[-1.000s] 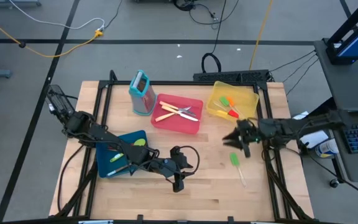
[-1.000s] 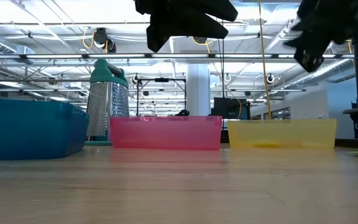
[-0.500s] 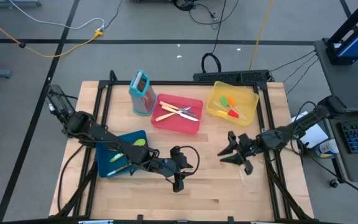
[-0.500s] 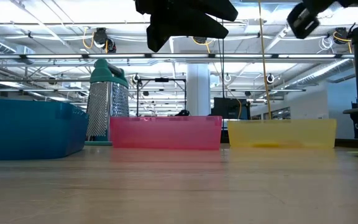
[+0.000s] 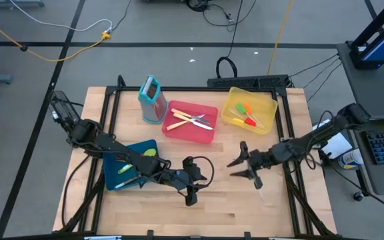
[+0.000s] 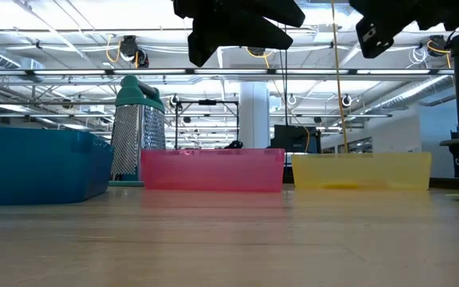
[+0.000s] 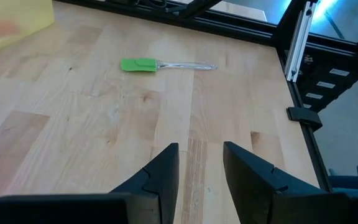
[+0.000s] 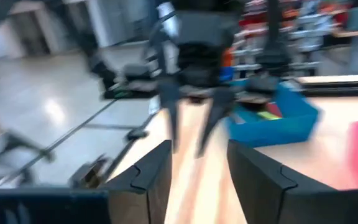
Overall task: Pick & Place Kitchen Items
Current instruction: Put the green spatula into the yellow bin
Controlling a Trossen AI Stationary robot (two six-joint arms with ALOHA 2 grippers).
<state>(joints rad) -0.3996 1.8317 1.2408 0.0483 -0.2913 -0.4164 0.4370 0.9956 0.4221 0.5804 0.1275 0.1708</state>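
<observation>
1. Spatula, green-headed with a clear slim handle, lies flat on the worktop well ahead of the left gripper. In the high view it cannot be made out; it is probably hidden under the right gripper.
2. Judged by its look, it is light and thin. The head is probably soft and bendy, the clear handle stiff and likely slippery. Lying flat, it leaves little to get under.
3. A hold across the handle close to the head, where stiff meets soft, would seem safest. A pinch at the far handle tip could let it swing or slip.
4. Right gripper hovers above the worktop with its fingers partly open, holding nothing. The yellow tray sits beyond it and already holds green, red and orange pieces.
5. Left gripper hangs over the middle of the worktop, just beside the blue tray. Its fingers stand partly apart and empty.
6. Red tray holds cream-handled knives. The teal grater stands upright next to it, touched by neither gripper.
</observation>
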